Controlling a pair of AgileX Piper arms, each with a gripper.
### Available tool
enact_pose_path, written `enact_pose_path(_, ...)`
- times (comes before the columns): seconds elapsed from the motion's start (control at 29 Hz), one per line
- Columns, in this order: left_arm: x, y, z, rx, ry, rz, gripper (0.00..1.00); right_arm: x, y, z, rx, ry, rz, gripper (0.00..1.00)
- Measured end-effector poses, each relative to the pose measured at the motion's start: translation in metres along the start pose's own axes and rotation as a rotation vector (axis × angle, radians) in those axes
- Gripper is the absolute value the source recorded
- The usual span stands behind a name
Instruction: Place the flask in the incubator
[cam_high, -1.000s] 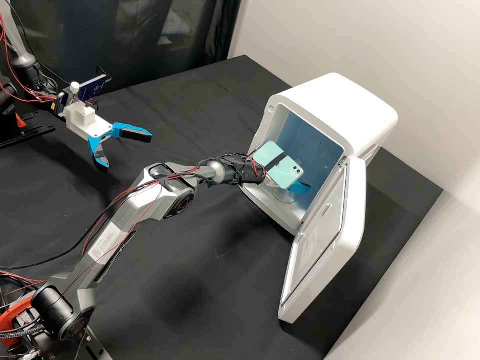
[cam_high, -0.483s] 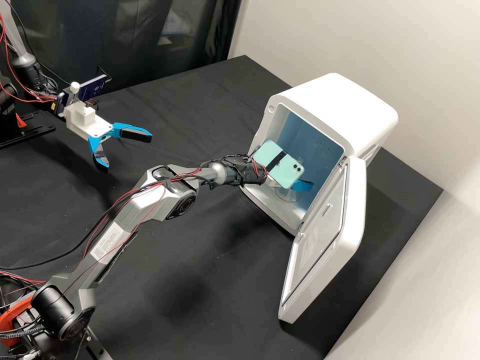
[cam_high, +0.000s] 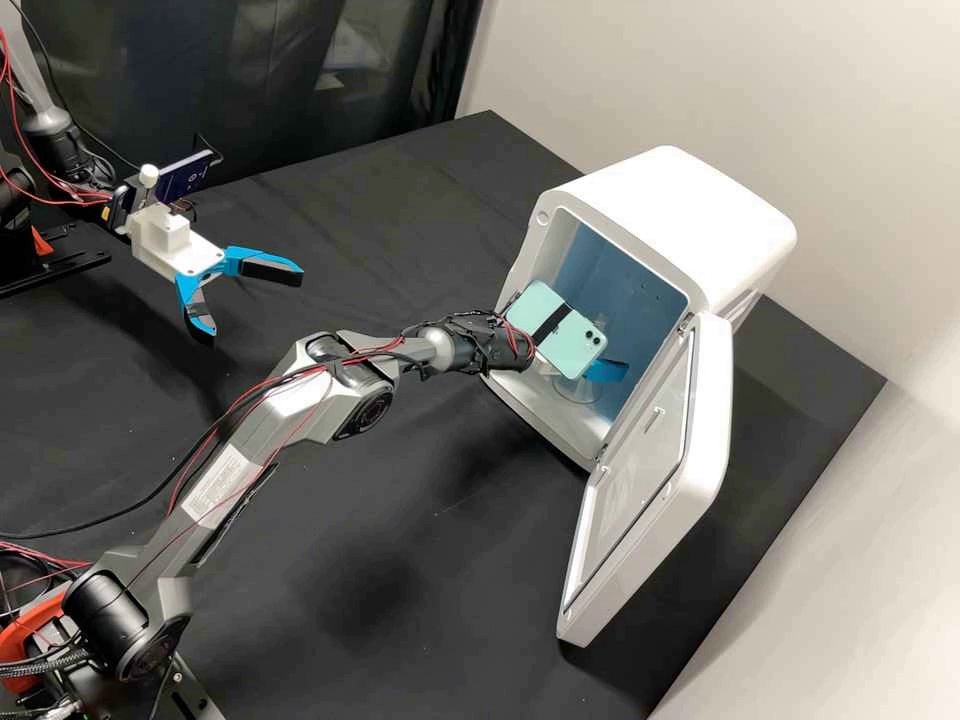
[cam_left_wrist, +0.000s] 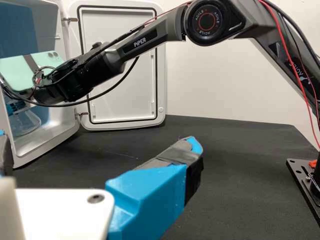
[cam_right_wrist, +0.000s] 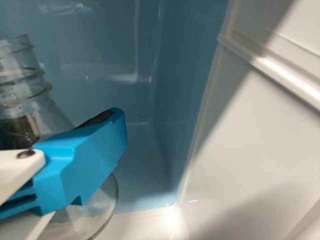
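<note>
The white incubator (cam_high: 690, 215) stands at the bench's right with its door (cam_high: 650, 480) swung open toward the front. My right gripper (cam_high: 590, 378) is inside the blue chamber, shut on the neck of the clear glass flask (cam_high: 575, 392). In the right wrist view a blue finger (cam_right_wrist: 80, 155) lies against the flask (cam_right_wrist: 20, 85), whose round base is low over the chamber floor (cam_right_wrist: 145, 185). The mint-green wrist camera (cam_high: 555, 330) hides most of that gripper from above. My left gripper (cam_high: 254, 305) hangs open and empty over the bench's back left.
The left wrist view looks across the bench at the right arm (cam_left_wrist: 150, 40), the incubator's wall (cam_left_wrist: 45, 140) and the flask (cam_left_wrist: 22, 122) inside. Red cables run along the right arm (cam_high: 300, 400). A black curtain hangs behind the bench.
My right arm has pushed slightly deeper into the incubator with the flask. The left arm has not moved.
</note>
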Motion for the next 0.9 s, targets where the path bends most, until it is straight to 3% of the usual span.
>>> enact_pose_path(0.28, 0.000, 0.0000, 0.000, 0.000, 0.000, 0.000, 1.00, 0.002, -0.002, 0.003, -0.040, -0.012, -0.007, 1.00)
enact_pose_path(0.9, 0.000, 0.0000, 0.000, 0.000, 0.000, 0.000, 1.00, 0.008, -0.009, 0.012, -0.041, -0.012, -0.056, 1.00)
